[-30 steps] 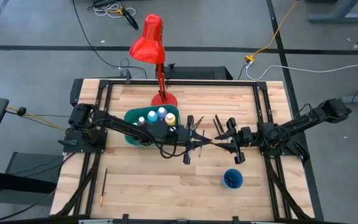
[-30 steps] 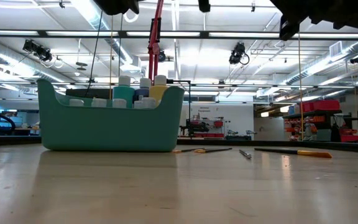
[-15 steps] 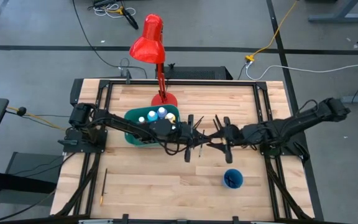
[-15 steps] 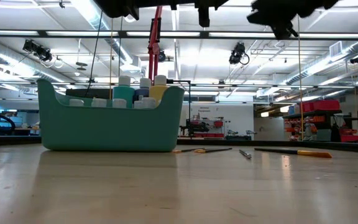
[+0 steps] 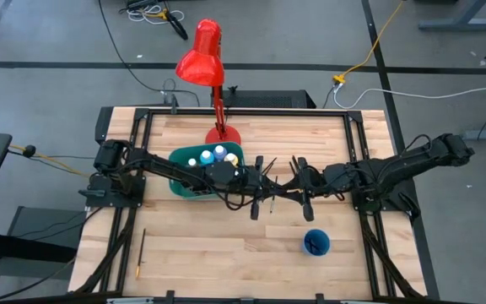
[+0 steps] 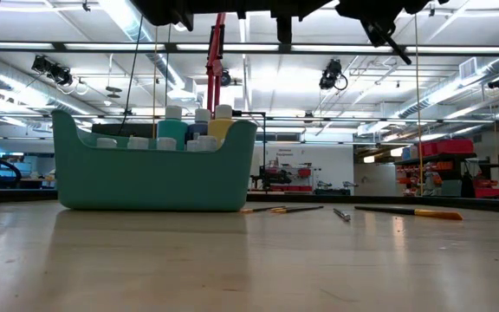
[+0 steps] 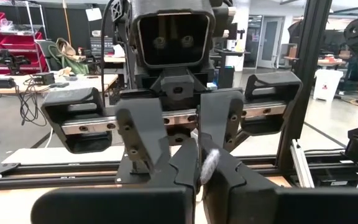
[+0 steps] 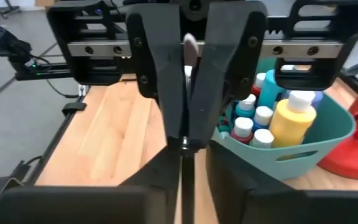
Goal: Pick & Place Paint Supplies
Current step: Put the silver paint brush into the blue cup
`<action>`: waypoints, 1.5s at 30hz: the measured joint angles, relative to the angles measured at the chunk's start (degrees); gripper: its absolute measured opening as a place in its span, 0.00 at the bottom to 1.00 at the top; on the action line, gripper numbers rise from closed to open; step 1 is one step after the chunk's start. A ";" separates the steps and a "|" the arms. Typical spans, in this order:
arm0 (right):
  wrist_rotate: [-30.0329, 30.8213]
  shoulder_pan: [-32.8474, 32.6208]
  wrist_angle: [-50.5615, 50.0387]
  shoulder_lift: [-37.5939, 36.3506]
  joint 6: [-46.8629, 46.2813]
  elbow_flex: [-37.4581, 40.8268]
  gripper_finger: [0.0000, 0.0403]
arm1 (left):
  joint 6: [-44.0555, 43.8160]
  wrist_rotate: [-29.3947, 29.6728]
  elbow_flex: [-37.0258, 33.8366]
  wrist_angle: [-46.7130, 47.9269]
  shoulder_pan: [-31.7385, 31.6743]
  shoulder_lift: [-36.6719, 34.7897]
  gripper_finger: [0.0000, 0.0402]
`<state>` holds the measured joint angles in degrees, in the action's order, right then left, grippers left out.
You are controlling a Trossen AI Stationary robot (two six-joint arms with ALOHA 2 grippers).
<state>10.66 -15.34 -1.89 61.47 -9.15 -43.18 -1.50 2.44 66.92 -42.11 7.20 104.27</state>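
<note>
Low view: both grippers cut off by the top edge, only dark undersides show. Paint bottles [image 6: 173,130] mostly hidden behind the teal bin [image 6: 154,173] wall, just caps and shoulders above the rim. High view: arms cover the bin's near side; brushes [image 5: 270,181] at desk centre too thin to count. Blue cup [image 5: 315,242] contents too small to tell.

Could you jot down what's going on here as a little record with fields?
left pincer: shut on a paintbrush, in the air over the table's middle
right pincer: facing it, shut on the same paintbrush
teal bin: holds paint bottles
blue cup: on the table, right arm's side
loose brush: on the table, left arm's side
</note>
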 joint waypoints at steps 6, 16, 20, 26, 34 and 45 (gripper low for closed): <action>-0.33 0.53 0.00 0.00 1.80 0.00 0.05 | -0.11 0.09 0.00 0.19 -0.02 0.00 0.09; -1.19 0.30 -2.55 -0.25 -1.81 -0.04 0.05 | -0.24 -0.17 -0.02 0.47 0.07 0.00 0.13; -1.07 0.07 -2.88 -2.24 -1.99 -0.04 0.05 | -0.29 -0.27 -0.02 2.15 0.08 0.00 0.20; 2.79 -1.60 -6.65 -8.03 -2.47 -0.02 0.06 | -2.18 -0.25 0.06 2.65 0.23 -0.11 0.33; 4.99 -10.98 -5.68 -13.61 -3.52 1.50 0.06 | -1.31 -0.68 -0.08 6.31 0.68 0.00 0.38; 7.86 -24.54 20.52 -13.38 3.36 12.85 0.06 | -1.32 -0.14 -0.07 7.09 0.63 0.00 0.33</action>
<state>18.51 -39.87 18.63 48.10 -5.78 -30.33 -2.82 2.30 66.85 -35.02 7.84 104.27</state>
